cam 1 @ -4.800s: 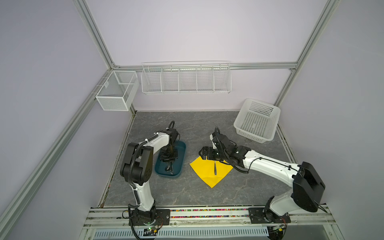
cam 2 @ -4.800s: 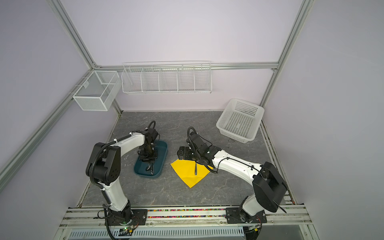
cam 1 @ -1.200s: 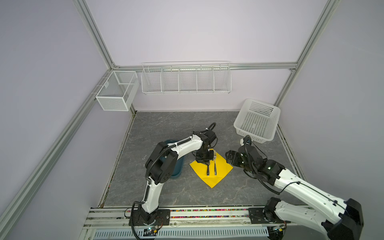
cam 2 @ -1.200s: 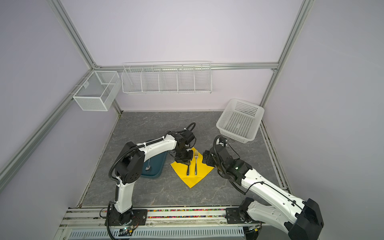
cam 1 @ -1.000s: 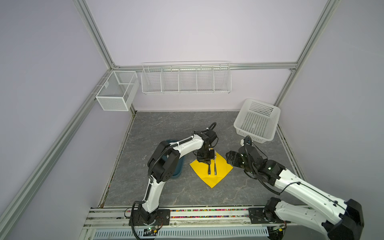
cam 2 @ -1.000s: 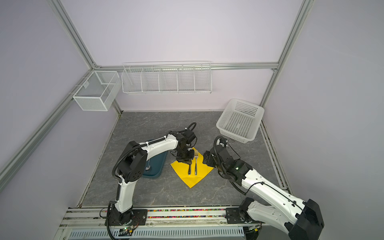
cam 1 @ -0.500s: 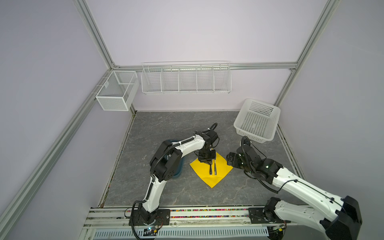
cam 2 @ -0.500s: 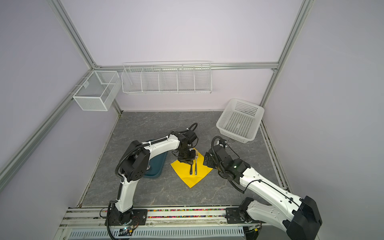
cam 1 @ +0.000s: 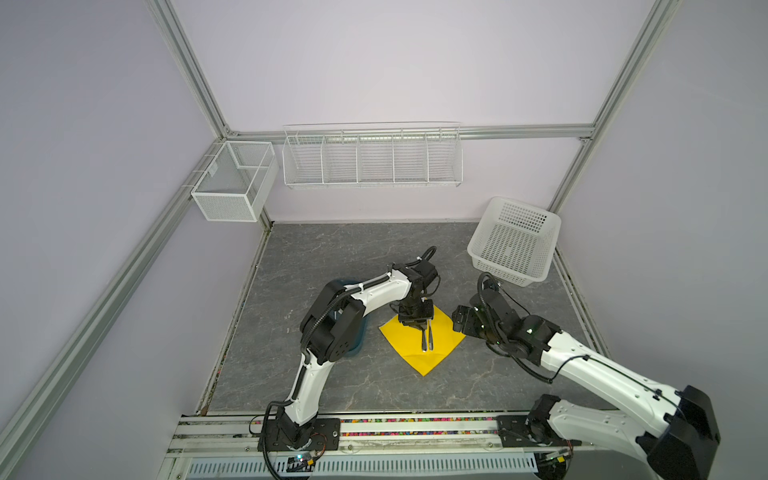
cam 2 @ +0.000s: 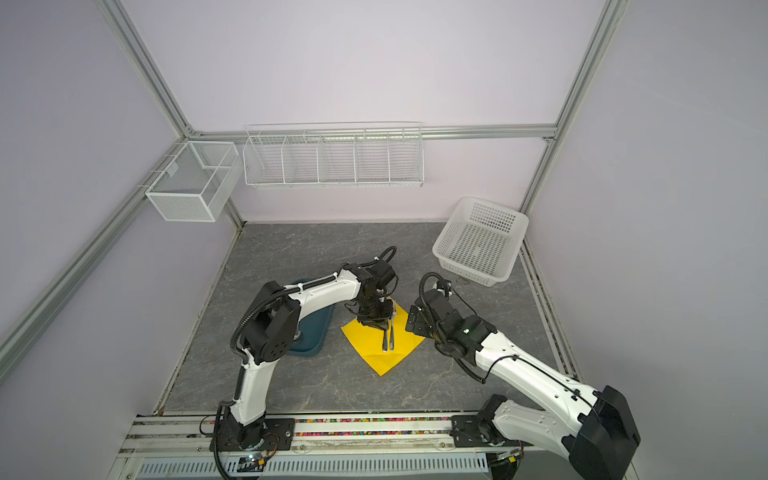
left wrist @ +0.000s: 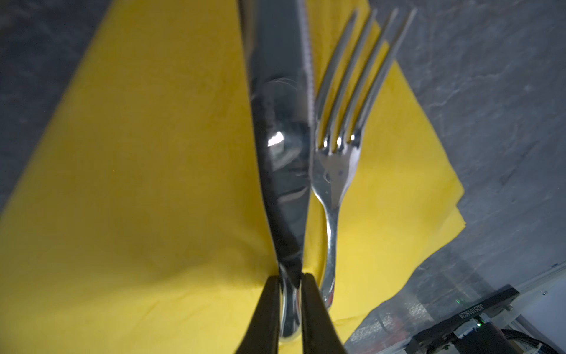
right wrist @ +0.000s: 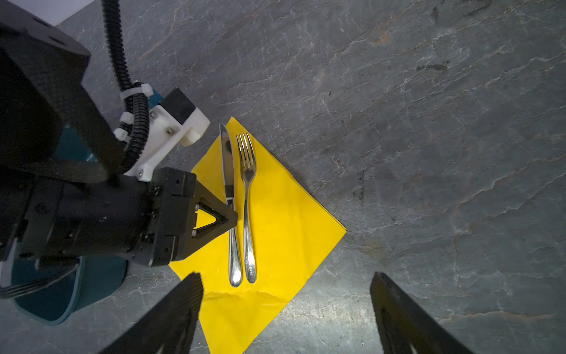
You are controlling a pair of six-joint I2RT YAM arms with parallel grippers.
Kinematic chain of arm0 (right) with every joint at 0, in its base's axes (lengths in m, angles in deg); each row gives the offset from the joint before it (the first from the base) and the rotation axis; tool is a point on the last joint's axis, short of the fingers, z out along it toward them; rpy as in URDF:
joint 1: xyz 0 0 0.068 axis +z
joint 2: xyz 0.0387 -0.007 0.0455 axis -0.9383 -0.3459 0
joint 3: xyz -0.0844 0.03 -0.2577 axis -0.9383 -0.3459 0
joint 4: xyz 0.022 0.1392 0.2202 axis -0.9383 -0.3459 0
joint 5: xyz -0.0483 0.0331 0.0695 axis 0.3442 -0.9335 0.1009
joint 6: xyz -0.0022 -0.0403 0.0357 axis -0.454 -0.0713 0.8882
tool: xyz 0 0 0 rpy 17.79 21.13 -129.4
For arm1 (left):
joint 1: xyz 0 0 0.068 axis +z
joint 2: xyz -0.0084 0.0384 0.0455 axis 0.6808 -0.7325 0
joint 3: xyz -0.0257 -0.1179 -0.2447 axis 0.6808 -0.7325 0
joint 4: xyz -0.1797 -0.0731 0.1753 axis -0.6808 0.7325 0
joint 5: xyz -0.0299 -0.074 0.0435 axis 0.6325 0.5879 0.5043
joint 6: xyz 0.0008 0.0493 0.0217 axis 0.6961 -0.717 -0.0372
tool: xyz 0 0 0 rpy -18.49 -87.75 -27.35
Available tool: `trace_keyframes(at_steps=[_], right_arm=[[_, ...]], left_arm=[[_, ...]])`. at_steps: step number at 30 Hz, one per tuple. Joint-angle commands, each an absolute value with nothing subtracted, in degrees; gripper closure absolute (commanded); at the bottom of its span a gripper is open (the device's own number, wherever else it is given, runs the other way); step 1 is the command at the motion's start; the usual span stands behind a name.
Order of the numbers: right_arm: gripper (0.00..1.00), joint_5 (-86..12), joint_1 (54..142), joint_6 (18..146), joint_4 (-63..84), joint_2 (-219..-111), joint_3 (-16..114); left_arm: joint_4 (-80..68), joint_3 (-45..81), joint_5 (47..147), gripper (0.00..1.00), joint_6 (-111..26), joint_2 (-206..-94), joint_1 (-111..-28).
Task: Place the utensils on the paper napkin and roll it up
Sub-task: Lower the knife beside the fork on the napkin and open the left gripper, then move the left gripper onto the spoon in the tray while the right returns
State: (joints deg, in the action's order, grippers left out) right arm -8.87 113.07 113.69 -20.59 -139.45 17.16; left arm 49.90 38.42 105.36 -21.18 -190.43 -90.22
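Note:
The yellow paper napkin (cam 1: 409,353) (cam 2: 370,353) (right wrist: 284,214) lies flat as a diamond on the grey table. Two utensils rest side by side on it: a knife (right wrist: 226,159) (left wrist: 281,122) and a fork (right wrist: 247,171) (left wrist: 337,159). My left gripper (cam 1: 420,328) (cam 2: 384,326) (left wrist: 291,277) is down on the napkin, its fingers pressed on both sides of the knife's handle. My right gripper (cam 1: 461,324) (cam 2: 413,320) (right wrist: 285,275) hovers open just right of the napkin, holding nothing.
A dark teal tray (cam 2: 316,328) (right wrist: 88,285) sits left of the napkin, partly under the left arm. A white perforated basket (cam 1: 513,245) (cam 2: 480,241) stands at the back right. Wire racks hang on the back wall.
Earlier the left gripper was over the tray and only the fork lay on the napkin. It has since carried the knife over and set it next to the fork. The right arm pulled back to the right.

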Motion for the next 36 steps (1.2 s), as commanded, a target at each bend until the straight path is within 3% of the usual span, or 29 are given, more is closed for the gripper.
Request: trace_keyframes(at_steps=[1,10,15,26,32,36], right_arm=[[0.11,-9.3,112.8,114.8,-21.5,-140.1,18.6],[0.11,-9.7,112.8,113.5,-19.7,-138.7,18.2],[0.11,-13.5,112.9,111.1,-13.1,-137.7,17.1],[0.11,-22.0,114.9,106.8,-5.7,-147.1,22.0],[0.11,-23.9,116.6,106.7,-4.8,-153.2,26.9],[0.11,-24.3,117.1,107.2,-4.6,-154.9,27.7]], left_arm=[[50.1,38.8,104.9,0.83,-20.7,-190.2,-90.5],[50.7,39.0,98.7,0.77,-22.8,-181.5,-90.5],[50.1,34.9,86.5,0.77,-22.5,-172.0,-89.0],[47.6,11.8,86.8,0.75,-25.7,-156.4,-67.9],[47.8,7.3,88.5,0.73,-29.7,-157.1,-59.8],[47.9,7.2,87.7,0.73,-30.6,-160.0,-58.7]])
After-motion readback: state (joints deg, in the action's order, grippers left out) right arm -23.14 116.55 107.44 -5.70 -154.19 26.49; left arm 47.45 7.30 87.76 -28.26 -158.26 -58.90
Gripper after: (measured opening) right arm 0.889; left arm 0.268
